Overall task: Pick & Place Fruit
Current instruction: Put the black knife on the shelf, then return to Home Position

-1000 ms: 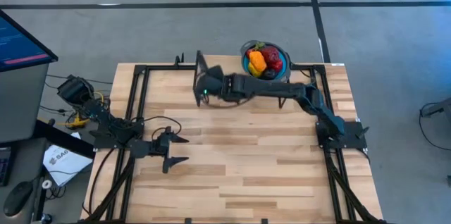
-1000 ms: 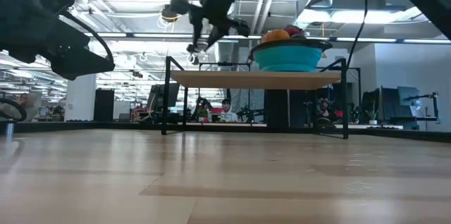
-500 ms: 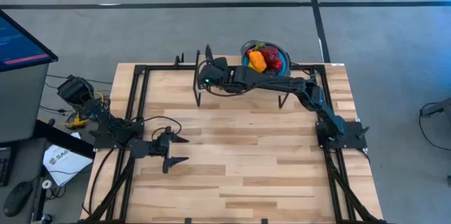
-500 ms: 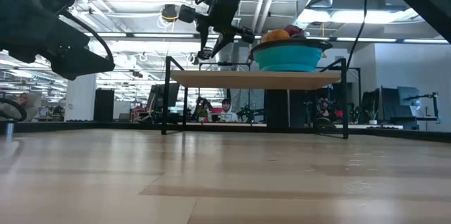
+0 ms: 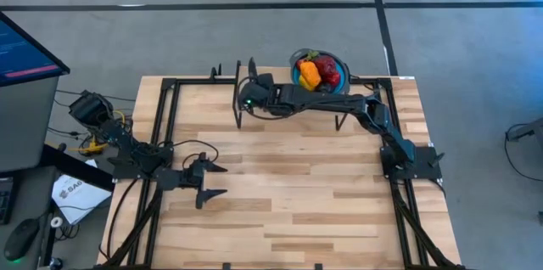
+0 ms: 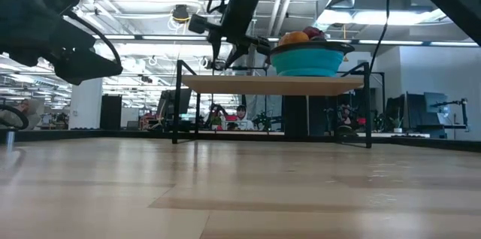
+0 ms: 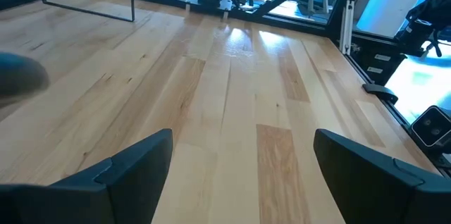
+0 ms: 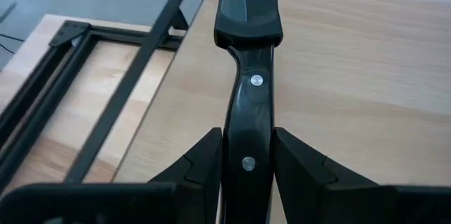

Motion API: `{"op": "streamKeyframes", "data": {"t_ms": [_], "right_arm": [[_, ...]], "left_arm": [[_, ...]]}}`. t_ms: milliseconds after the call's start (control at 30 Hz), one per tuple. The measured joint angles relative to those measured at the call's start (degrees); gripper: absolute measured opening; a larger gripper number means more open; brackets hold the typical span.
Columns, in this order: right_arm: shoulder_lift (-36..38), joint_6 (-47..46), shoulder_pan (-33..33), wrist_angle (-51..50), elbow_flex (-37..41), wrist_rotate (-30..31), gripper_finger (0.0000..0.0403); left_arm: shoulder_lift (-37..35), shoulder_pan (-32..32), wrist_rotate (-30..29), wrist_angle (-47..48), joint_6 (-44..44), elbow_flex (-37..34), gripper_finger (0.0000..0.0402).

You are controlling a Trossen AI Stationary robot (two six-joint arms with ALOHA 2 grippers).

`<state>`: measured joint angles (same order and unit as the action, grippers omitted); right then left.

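black knife (image 8: 250, 90) clamped in the right gripper (image 8: 246, 164), upper centre of the high view.
orange and red fruit (image 5: 318, 73) heaped in blue bowl (image 6: 310, 61) just right of it; left gripper (image 7: 239, 164) spread open, lower left; no legible writing.

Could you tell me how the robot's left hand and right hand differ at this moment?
The left hand is open and empty, low over the near left of the table; the right hand is shut on the black knife handle, reaching over the raised shelf beside the blue bowl. Both are dark and two-fingered.
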<state>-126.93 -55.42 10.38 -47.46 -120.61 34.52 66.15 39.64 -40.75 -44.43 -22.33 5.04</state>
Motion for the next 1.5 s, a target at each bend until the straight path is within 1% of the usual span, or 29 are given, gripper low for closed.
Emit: {"op": "streamKeyframes", "data": {"t_ms": [233,533,700,767,867,933,1100,1400,1500], "right_arm": [[0.04,-0.13,0.78,0.04,-0.05,-0.04,0.0101],[0.04,-0.15,0.72,-0.11,-0.05,-0.06,0.0133],[-1.40,-0.12,0.59,0.20,-0.01,0.85,0.0126],[-1.55,-0.15,0.63,0.03,-0.14,0.25,0.0120],[-2.12,0.31,0.61,0.52,-0.16,1.97,0.0113],[-2.08,0.48,0.32,0.08,-0.45,1.98,0.0110],[-2.32,3.19,-0.34,-0.29,-4.13,1.68,0.0108],[-2.32,11.13,-1.27,-0.64,-12.71,1.75,0.0108],[-1.55,16.60,-2.51,0.21,-14.21,1.97,0.0108]], "left_arm": [[0.00,0.00,-0.02,-0.30,0.00,0.00,0.0337],[0.00,0.00,-0.13,-0.30,0.00,0.02,0.0337],[0.00,0.00,-0.22,-0.35,0.00,0.04,0.0337],[0.00,-0.02,-0.22,-0.35,0.00,0.04,0.0337],[0.00,-0.02,-0.22,-0.44,-0.02,0.04,0.0337],[0.00,0.00,-0.20,-0.51,-0.10,0.04,0.0337],[0.00,0.00,-0.20,-0.72,-0.52,0.04,0.0337],[0.00,0.00,-0.17,-1.07,-0.61,0.04,0.0337],[0.00,0.00,-0.05,-1.07,-0.61,0.04,0.0337]]}}
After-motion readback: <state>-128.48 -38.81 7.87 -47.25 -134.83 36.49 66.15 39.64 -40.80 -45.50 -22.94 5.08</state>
